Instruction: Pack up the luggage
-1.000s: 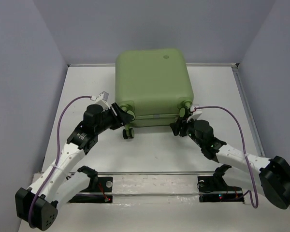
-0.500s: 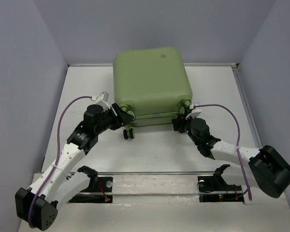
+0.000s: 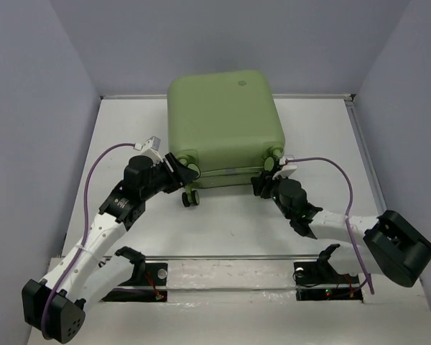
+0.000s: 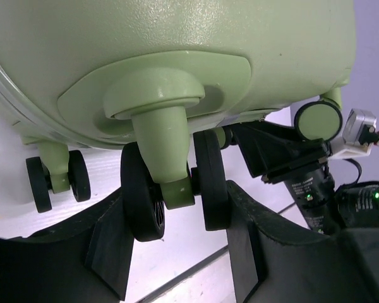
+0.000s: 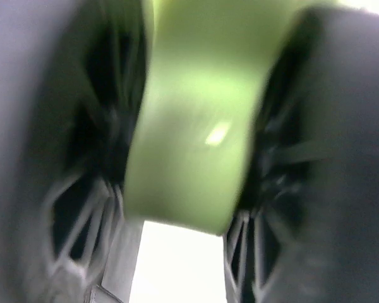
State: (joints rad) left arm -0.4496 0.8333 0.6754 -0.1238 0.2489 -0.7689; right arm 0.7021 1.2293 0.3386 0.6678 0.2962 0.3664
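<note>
Luggage [image 3: 223, 118], a small light-green hard-shell suitcase, lies closed at the far centre of the white table [image 3: 223, 230]; my left gripper [image 4: 177, 211] clamps its near-left black twin caster wheel [image 4: 208, 180], probably to steady it; my right gripper [image 3: 264, 183] straddles a green piece [image 5: 196, 126] at the near-right corner; blur hides whether it grips.

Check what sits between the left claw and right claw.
Only the wheeled near end of the luggage, from left claw to right claw; top external view shows it.
</note>
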